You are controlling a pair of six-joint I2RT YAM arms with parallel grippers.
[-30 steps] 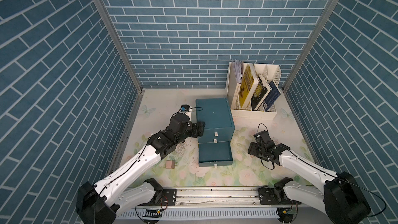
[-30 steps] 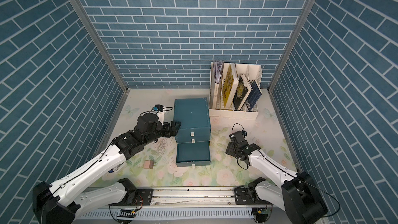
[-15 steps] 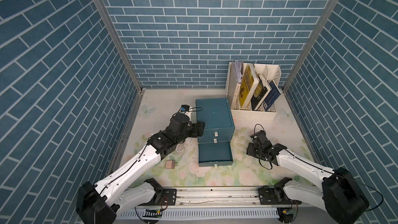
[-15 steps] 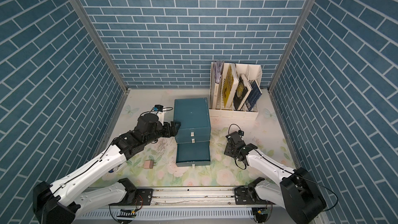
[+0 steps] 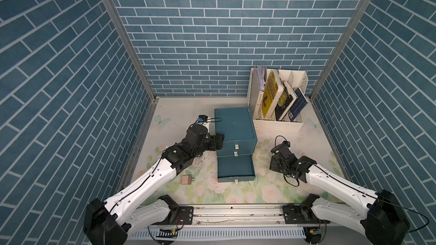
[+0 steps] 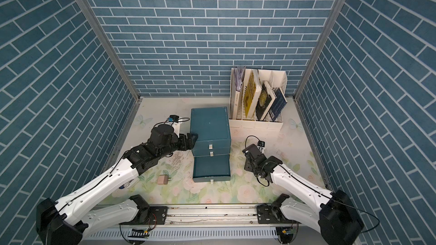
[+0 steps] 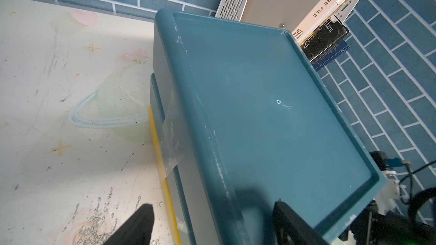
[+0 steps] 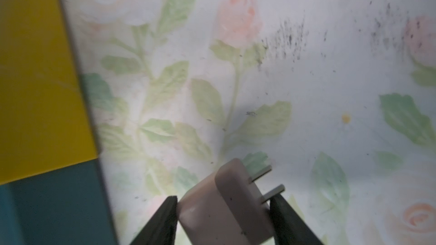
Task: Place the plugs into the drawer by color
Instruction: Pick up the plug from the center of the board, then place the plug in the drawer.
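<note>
Right gripper (image 8: 223, 198) has its jaws closed on a dusty pink boxy wall-charger plug (image 8: 212, 210), one finger on each flank, with the two metal prongs sticking out past the far finger. It's low over the floral table mat (image 8: 306, 90), just right of the dark teal three-drawer plastic chest (image 5: 234, 123). Can't tell if the plug is off the mat yet

Left gripper (image 7: 212, 205): jaws wide, holding nothing, straddling the chest's top left edge. One finger is over the lid, the other beside the side wall with a gap. Reads as a brace

Bottom drawer (image 5: 236, 168) is pulled out toward the robot, upper two pushed in. Its contents don't resolve from above. Second pink plug (image 5: 186, 179) lies loose on the mat left of that drawer, prongs toward it. No green or white plugs in view, so my guess is pink is the last colour

Step in hand: carry the plug to the open drawer. To do it well:
- one finger sits right at the prong root, so confirm it bears on the body, else the plug can pivot out
- lift straight up before traversing, the drawer side wall is close
- come in from above and release low so it doesn't bounce out
- drop it to one side, leaving room for the second pink one
- left arm braces the chest so a nudge doesn't slide it
</note>
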